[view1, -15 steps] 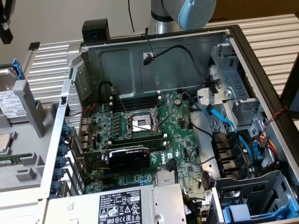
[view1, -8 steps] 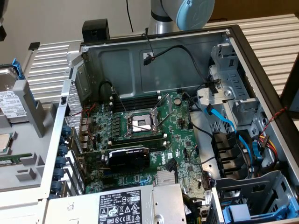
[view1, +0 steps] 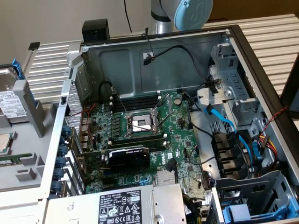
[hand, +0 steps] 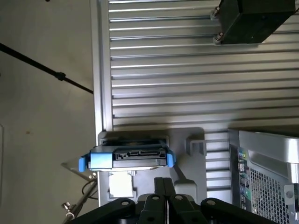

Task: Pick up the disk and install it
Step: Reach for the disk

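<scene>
The exterior view looks steeply down, from close by, into the open computer case [view1: 154, 60]. The wrist view faces down on the ribbed table [hand: 187, 70] beside it. Both include the disk [view1: 10, 100], far left in the exterior frame.

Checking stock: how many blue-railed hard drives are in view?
1: the disk stands in the grey holder outside the case, on the exterior view's left. Others may be hidden.

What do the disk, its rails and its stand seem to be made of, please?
The disk: silvery metal casing with a dull sheen, plus a white label. Its rails: bright blue and smooth, likely moulded plastic. The stand: uniform matte grey, probably plastic.
</scene>
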